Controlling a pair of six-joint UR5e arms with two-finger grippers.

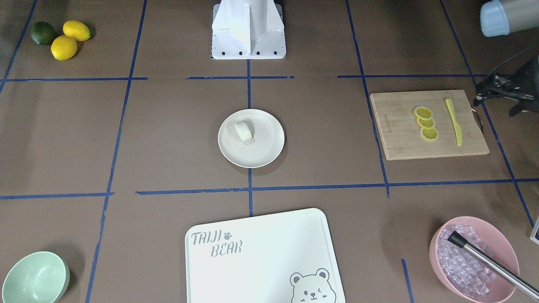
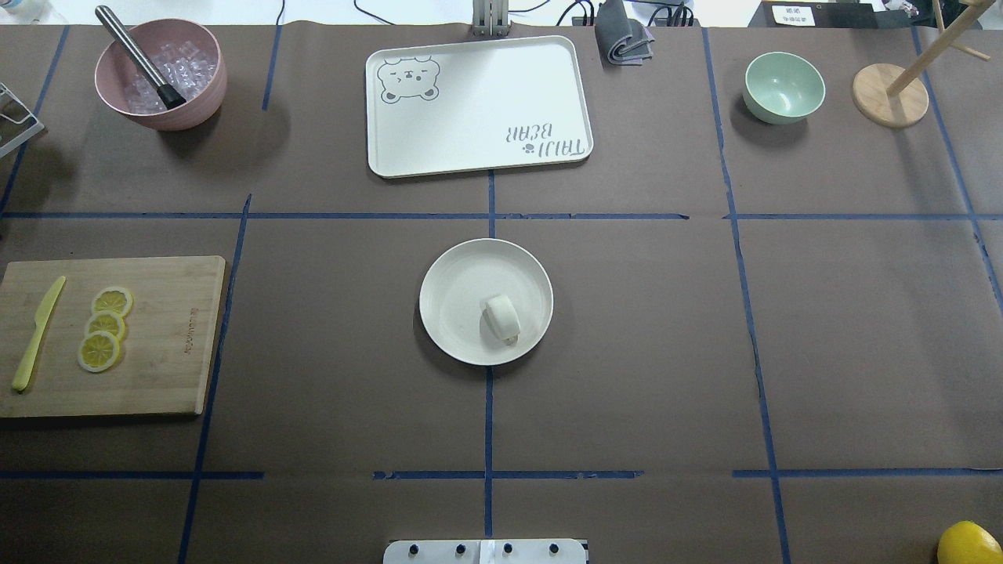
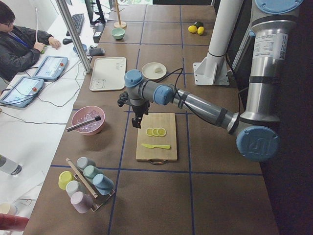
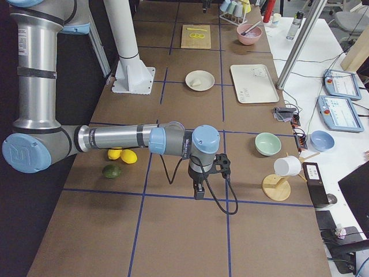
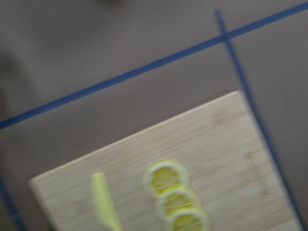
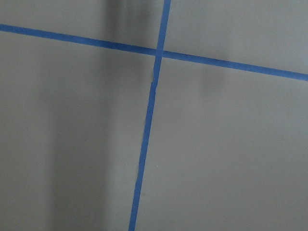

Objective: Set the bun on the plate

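Note:
The small white bun (image 2: 501, 317) lies on the round cream plate (image 2: 450, 305) at the table's middle, toward the plate's robot-side edge; the front view shows the bun (image 1: 244, 130) and the plate (image 1: 265, 151) too. Nothing touches either. My left gripper (image 3: 136, 122) hangs fingers-down over the table by the wooden board's corner, well away from the plate; it is open. My right gripper (image 4: 198, 193) hangs over bare table near a tape line at the robot's far right; it is open too. Neither wrist view shows fingers.
A wooden board (image 2: 157, 337) with three lemon slices (image 2: 102, 325) and a yellow knife (image 2: 35, 333) lies left. Beyond the plate are the bear-printed board (image 2: 478, 102), a pink ice bowl (image 2: 161, 74), a mint bowl (image 2: 783, 86) and a wooden stand (image 2: 889, 94). Lemons and a lime (image 1: 63, 35) sit by the robot's right.

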